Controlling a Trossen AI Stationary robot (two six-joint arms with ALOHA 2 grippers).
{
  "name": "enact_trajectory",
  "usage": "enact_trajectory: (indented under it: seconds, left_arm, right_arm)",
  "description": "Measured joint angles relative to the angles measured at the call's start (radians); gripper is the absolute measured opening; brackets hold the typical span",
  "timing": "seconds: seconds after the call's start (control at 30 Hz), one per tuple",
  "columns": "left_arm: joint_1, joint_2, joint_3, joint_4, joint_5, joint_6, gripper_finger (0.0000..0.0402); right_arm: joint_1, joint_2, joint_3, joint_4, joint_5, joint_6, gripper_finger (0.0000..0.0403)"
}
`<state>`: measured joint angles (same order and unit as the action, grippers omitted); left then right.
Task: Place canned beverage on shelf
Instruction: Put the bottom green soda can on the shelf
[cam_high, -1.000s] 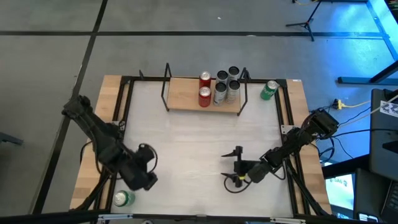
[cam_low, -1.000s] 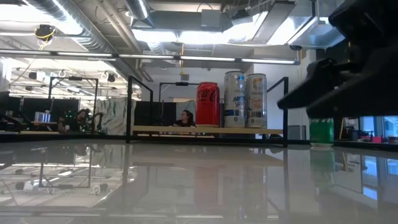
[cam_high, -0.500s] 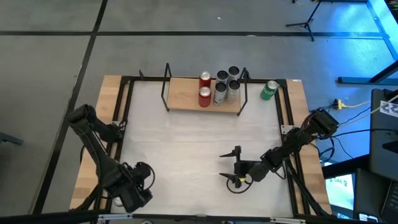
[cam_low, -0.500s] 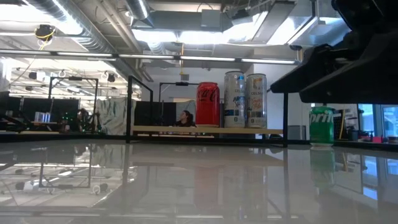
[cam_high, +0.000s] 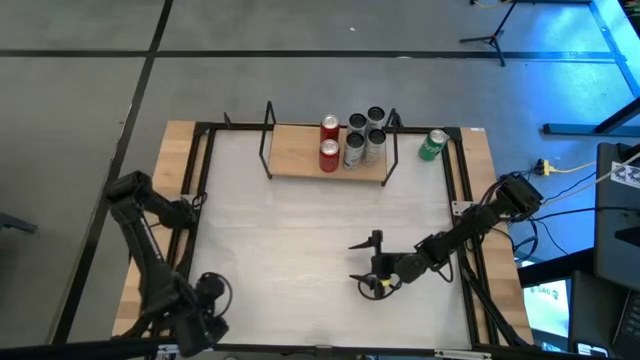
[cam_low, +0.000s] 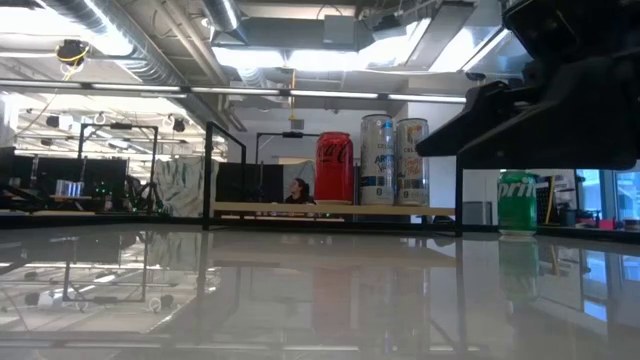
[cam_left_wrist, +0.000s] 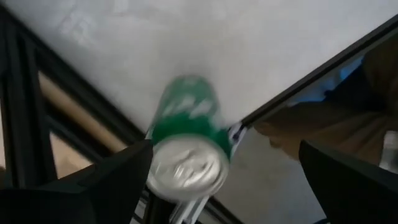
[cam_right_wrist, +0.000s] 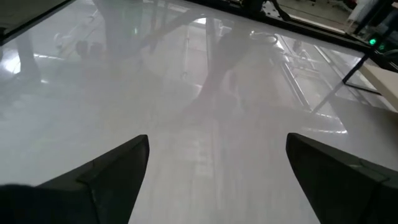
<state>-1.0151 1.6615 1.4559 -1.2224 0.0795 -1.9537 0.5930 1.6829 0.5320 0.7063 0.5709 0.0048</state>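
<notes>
Down at the table's near left corner, the left gripper (cam_left_wrist: 214, 180) hangs spread wide over a green can (cam_left_wrist: 189, 143), looks upright, nothing grasped. Right gripper (cam_high: 372, 262) is wide too, mid-table. Shelf (cam_high: 295, 152) holds 6 cans.

Bright ceiling lights (cam_low: 260, 55) wash the room in even light, and the glossy white surface (cam_low: 300, 300) mirrors them, carrying pale glare and soft reflections of the shelf (cam_low: 330, 209) posts and cans in the low view and the right wrist view. From overhead the light is flat and shadows are faint, with a blue glow (cam_high: 610, 40) spilling over the floor at the far right. The left wrist view is the poorest, smeared by motion blur so that the green can (cam_left_wrist: 186, 146) and its silver top lose their edges, while the dark arm in the low view is a near, unfocused silhouette.
</notes>
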Motion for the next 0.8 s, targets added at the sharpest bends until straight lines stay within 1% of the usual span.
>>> enact_trajectory:
  seconds: [0.13, 0.27, 0.47, 0.8]
  left_arm:
    - [-0.066, 0.0, 0.0, -0.008, -0.032, -0.101, 0.0394]
    - [-0.102, 0.004, 0.0, -0.008, -0.051, -0.166, 0.0394]
    - [-0.129, 0.021, 0.0, -0.04, -0.063, -0.184, 0.0394]
    - [-0.159, 0.08, 0.0, -0.033, -0.063, -0.185, 0.0394]
  right_arm:
    - [0.0, 0.0, 0.0, 0.001, 0.0, -0.003, 0.0376]
    - [0.002, 0.0, 0.0, 0.002, -0.006, -0.003, 0.0376]
    - [0.002, 0.0, 0.0, 0.002, -0.007, 0.003, 0.0376]
    - [0.002, 0.0, 0.0, 0.002, -0.007, 0.015, 0.0376]
